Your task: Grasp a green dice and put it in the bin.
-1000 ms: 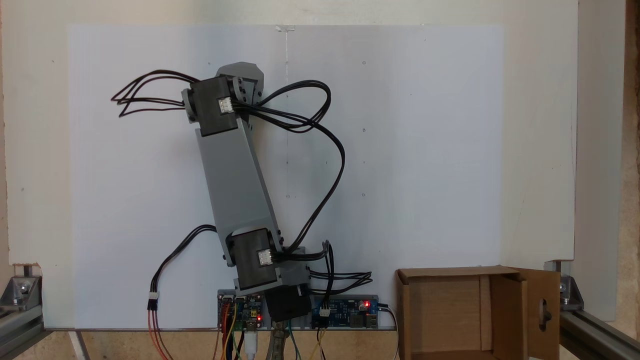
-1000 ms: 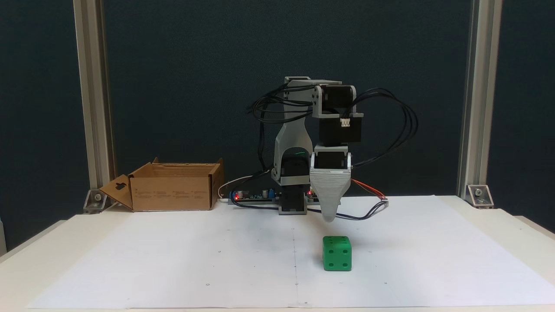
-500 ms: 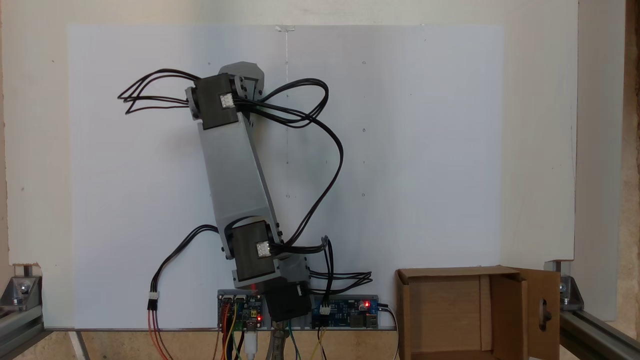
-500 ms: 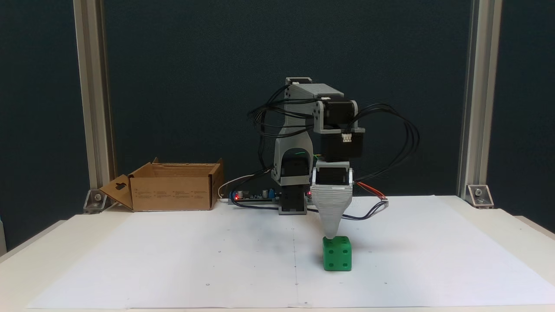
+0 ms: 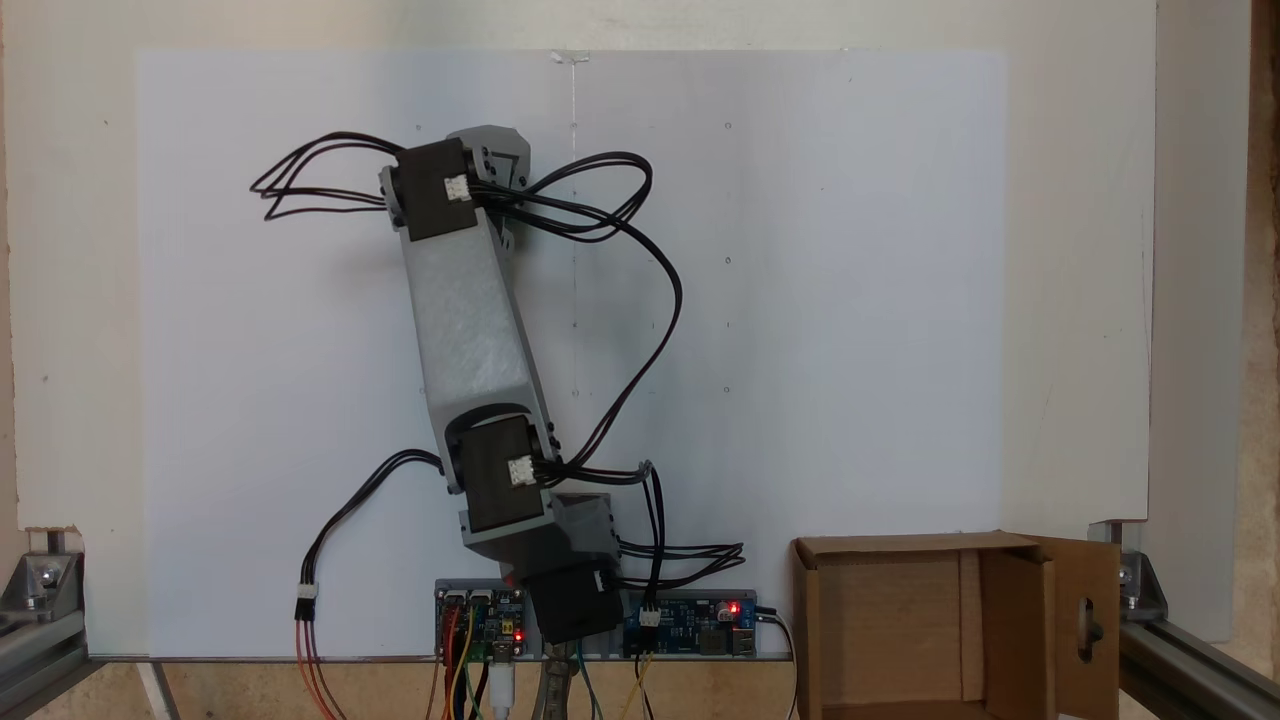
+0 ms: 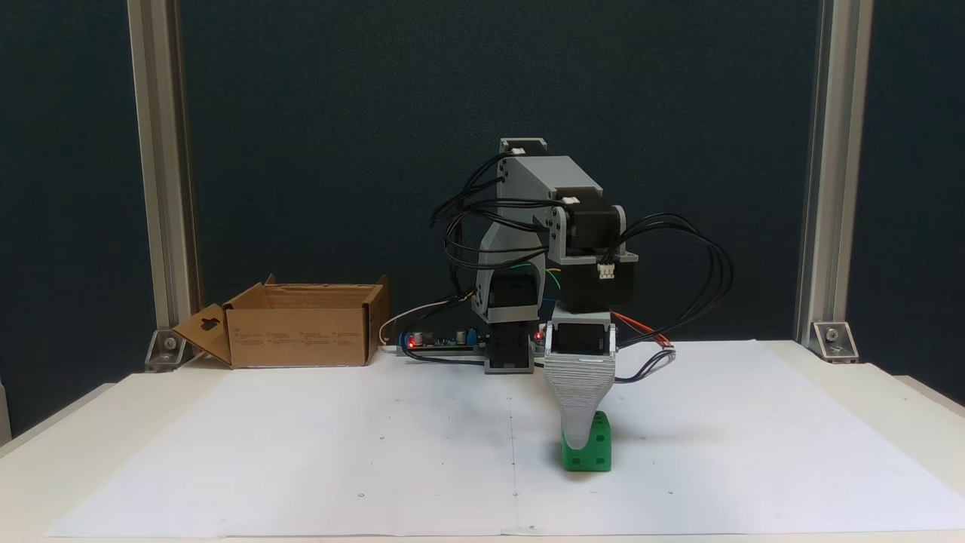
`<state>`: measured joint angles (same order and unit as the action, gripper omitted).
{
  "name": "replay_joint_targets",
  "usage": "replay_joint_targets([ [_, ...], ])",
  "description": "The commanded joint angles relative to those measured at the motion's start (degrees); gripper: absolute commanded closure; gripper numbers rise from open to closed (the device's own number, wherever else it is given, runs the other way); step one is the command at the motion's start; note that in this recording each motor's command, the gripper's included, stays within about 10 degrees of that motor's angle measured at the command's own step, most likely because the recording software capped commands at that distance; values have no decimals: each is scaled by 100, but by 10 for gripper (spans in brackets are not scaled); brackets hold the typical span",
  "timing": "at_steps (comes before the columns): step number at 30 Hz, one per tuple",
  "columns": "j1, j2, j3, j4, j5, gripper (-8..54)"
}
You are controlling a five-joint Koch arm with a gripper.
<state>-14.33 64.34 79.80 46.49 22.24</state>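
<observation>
Green dice point(image 6: 592, 452): sits on the white paper sheet point(image 6: 301, 452), near the front edge, just right of the sheet's centre crease in the front-facing fixed view.
Gripper point(image 6: 577, 441): points straight down, its ribbed grey jaw lying across the dice's near face, left of centre; the tip reaches low on the cube, short of the paper.
Finger state: part open. One jaw shows; any second would lie behind the dice, hidden from this camera. In the top-down fixed view the arm covers the dice and part of the gripper.
Key relation: the dice lies at 12 o'clock from the visible jaw, directly behind it, so the closing axis appears to run near to far. A cube has no long axis; square faces suit a flat pinch.
Judgement: descent looks about done; closing would come next.
Bin point(image 6: 301, 332): far back left, at about 10 o'clock from the dice, well apart, open top up, keyhole flap point(image 6: 203, 332) splayed outward.
Arm base point(image 6: 513, 354): back centre.
</observation>
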Motion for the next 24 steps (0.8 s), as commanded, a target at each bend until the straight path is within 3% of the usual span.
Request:
replay_joint_targets([
  [1,-35,18,-79,-53,334,25],
  [24,-62,-439,-79,-237,325,40],
])
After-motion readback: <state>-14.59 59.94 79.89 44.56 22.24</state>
